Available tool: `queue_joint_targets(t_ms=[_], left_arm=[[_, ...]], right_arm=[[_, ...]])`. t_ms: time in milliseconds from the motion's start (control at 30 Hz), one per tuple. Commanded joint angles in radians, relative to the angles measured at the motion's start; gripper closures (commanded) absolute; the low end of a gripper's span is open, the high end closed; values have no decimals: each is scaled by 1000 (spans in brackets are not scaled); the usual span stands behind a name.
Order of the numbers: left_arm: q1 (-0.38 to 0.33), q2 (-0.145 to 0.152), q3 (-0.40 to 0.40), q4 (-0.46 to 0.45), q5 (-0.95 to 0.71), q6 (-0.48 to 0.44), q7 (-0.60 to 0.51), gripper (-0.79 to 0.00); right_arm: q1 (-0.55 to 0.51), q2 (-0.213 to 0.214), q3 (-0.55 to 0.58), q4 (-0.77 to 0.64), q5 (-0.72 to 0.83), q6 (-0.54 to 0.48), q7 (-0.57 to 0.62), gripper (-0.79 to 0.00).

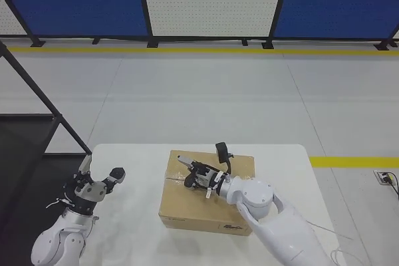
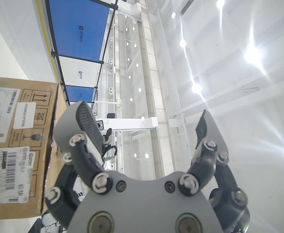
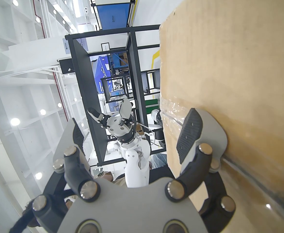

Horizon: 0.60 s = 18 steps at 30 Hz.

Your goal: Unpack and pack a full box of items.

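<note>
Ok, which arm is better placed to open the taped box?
Right, likely: its fingers are open over the box, one by the tape seam. The left fingers stand open at the table edge, apart from it.

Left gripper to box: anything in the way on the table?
Nothing visible. Bare table lies between the left gripper, open at the table's edge, and the box. The right gripper is open on the box's top, one finger lying by the taped seam.
</note>
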Motion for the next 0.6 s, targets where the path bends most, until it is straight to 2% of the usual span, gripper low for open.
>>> queue_joint_targets(t_ms=[0,367,567], left_arm=[[0,0,0,0,0,0,0,-785],[0,0,0,0,0,0,0,-785],[0,0,0,0,0,0,0,-785]], right_arm=[[-27,10,27,-39,-20,19,3,-785],[-163,56,168,-201,-105,121,1,-785],[-255,74,248,-275,-111,119,-18,-785]])
